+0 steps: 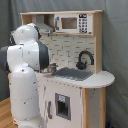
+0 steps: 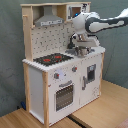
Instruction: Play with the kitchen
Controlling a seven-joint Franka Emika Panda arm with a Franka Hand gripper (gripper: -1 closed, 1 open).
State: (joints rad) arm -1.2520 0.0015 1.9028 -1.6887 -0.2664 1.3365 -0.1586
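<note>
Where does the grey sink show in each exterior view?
First exterior view: the grey sink lies mid-frame on the counter, right of the arm.
Second exterior view: the sink shows in part below the arm's wrist.
Shared landmark: the dotted backsplash.

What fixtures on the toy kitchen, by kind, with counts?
Hob: 1
Sink: 1
Tap: 1
Hood: 1
Microwave: 1
Oven door: 1
Knobs above the oven: 2
Total: 8

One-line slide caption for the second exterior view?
Panda arm reaches over the toy kitchen counter beside the hob.
</note>
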